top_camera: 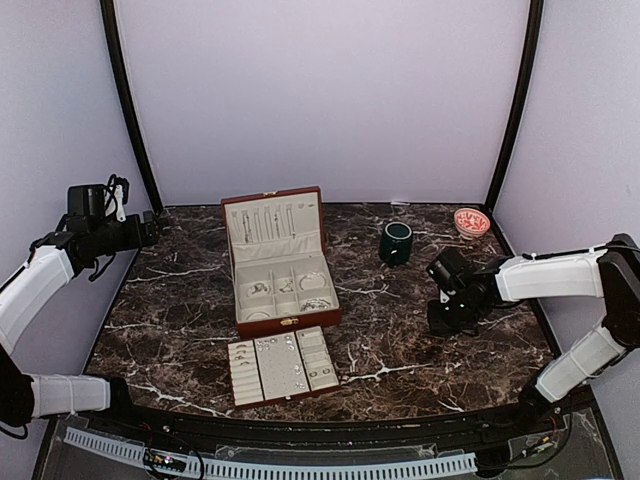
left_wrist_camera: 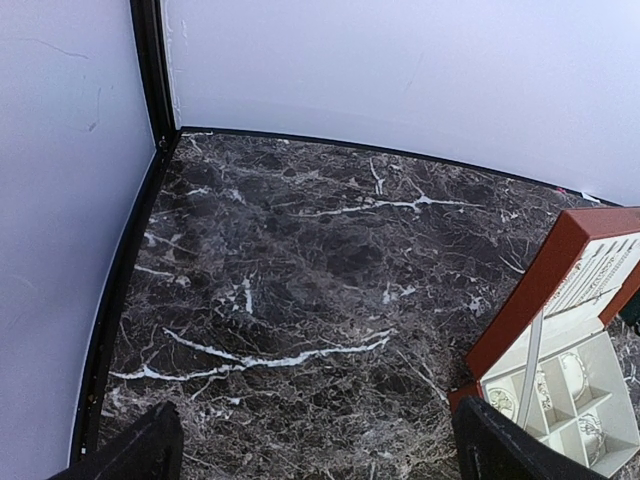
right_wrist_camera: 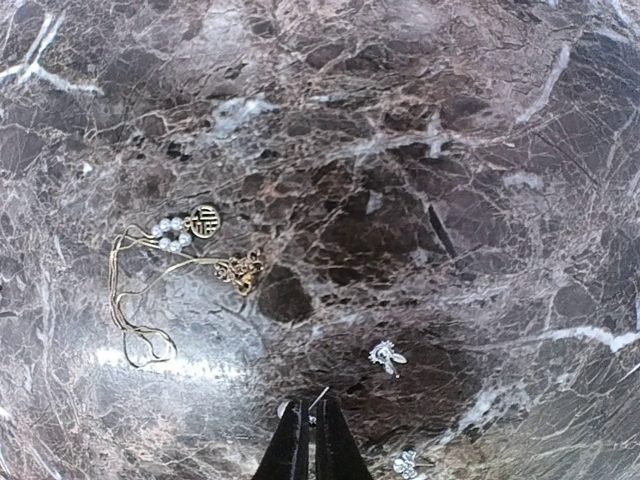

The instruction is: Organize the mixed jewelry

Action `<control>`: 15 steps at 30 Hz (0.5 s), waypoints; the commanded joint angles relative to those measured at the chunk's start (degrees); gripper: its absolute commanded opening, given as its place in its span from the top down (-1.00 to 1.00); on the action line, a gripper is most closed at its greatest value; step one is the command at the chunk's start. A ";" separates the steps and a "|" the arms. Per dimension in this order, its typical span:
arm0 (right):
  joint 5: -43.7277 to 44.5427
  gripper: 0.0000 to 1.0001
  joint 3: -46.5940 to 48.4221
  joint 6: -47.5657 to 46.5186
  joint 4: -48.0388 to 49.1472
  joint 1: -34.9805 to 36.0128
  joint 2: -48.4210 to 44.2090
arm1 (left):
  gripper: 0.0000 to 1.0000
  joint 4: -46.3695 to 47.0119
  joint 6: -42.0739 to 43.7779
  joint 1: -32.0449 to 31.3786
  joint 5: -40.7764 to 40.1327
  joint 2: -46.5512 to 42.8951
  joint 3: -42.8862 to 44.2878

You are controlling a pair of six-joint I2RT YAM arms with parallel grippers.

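Note:
The reddish-brown jewelry box (top_camera: 288,322) stands open mid-table, tiny silvery pieces in its cream compartments. Its lift-out tray (top_camera: 283,365) lies in front, holding small pieces. My right gripper (top_camera: 445,318) is low over the marble right of the box. In the right wrist view it (right_wrist_camera: 310,412) is shut on a tiny silvery stud earring (right_wrist_camera: 318,402), whose pin sticks out at the tips. A silvery earring (right_wrist_camera: 386,355) and another (right_wrist_camera: 405,463) lie loose nearby. A thin gold chain (right_wrist_camera: 135,300) with a pearl pendant (right_wrist_camera: 178,232) lies further left. My left gripper (left_wrist_camera: 320,460) is open and empty, high at the far left.
A dark green mug (top_camera: 396,243) stands right of the box and a small pink patterned bowl (top_camera: 471,222) sits at the back right corner. The box's corner shows in the left wrist view (left_wrist_camera: 540,290). Walls close the table on three sides.

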 commanded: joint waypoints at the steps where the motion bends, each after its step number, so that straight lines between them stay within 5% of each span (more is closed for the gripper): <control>1: 0.00 0.86 -0.89 0.34 1.20 -0.54 0.82 | -0.93 0.71 -0.25 0.15 0.02 -0.01 -0.87; 11: -1.58 0.84 -1.83 -0.79 3.20 -0.53 0.73 | -0.93 0.76 -0.16 0.20 0.02 -0.03 -0.78; 15: -1.64 0.99 -1.74 -1.02 3.11 -0.54 0.79 | -0.93 0.78 -0.16 0.20 -0.06 -0.06 -0.82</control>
